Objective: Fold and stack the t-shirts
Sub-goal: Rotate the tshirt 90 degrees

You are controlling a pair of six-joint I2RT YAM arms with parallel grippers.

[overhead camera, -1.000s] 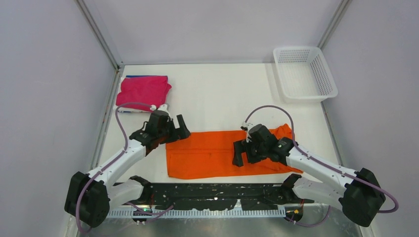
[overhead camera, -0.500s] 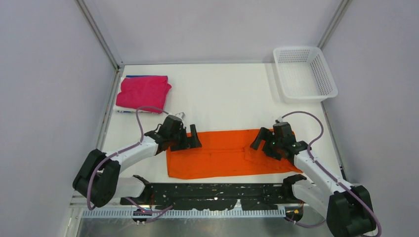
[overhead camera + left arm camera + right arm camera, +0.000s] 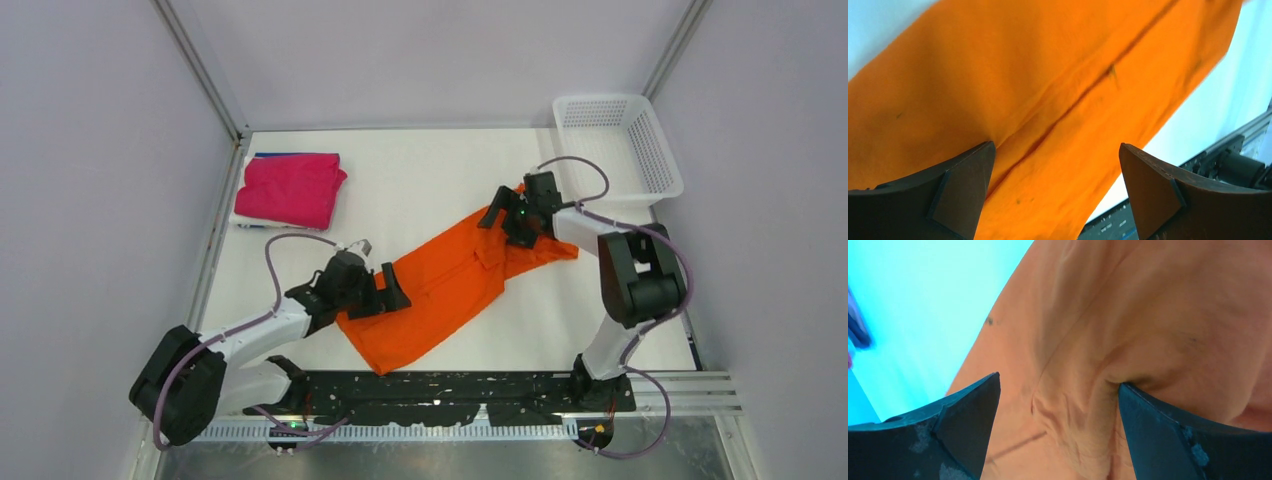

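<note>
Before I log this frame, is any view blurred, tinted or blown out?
Top view: sharp and evenly lit, with no glare. Left wrist view: the orange shirt is saturated and slightly soft, and the table is washed to pale blue-white. Right wrist view: there is a strong cyan cast on the table, the shirt looks faded to peach, and the left edge is blurred.

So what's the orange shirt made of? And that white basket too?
The orange shirt looks like soft, matte cloth. It wrinkles and folds, and the left wrist view shows a stitched seam. The white basket looks like stiff plastic, a little shiny. Its thin mesh walls have even rows of holes and hold their shape. The pictures can't show what kind of cloth or plastic.
</note>
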